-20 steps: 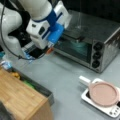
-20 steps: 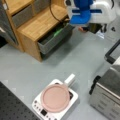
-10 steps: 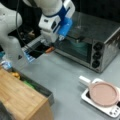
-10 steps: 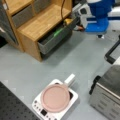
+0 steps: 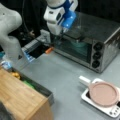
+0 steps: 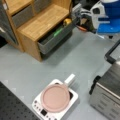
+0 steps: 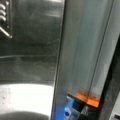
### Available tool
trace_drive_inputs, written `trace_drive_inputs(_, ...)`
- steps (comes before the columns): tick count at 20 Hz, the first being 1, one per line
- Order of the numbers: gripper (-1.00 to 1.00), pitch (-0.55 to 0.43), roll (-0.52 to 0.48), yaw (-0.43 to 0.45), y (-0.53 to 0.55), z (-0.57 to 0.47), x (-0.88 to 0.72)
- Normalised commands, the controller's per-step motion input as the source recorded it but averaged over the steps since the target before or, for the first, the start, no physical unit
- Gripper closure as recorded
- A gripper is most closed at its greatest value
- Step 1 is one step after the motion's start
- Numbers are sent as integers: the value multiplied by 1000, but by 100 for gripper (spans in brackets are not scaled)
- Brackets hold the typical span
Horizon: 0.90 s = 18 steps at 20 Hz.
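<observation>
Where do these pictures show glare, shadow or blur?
Wrist view: a bright glare patch on the shiny metal surface at lower left, and everything is soft and close. A front view: the silver toaster oven's glass door reflects light, and the background is dark. A front view: the white and blue robot hand is blurred; the lighting is even.

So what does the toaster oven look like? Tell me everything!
The toaster oven is a shiny silver metal box with a dark glass door and three black knobs stacked on a front view's right side. It stands upright on the grey table. The end effector hangs at its door's top edge.
</observation>
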Motion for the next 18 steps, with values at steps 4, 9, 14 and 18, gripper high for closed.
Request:
trace_drive_inputs(4, -100, -209, 132, -235, 433, -168, -311)
trace_drive_inputs(9, -100, -199, 144, -226, 203, -186, -291)
trace_drive_inputs(14, -100, -209, 188, -197, -11, -303, -287)
trace_drive_inputs(18, -100, -216, 246, -170, -14, -291, -272)
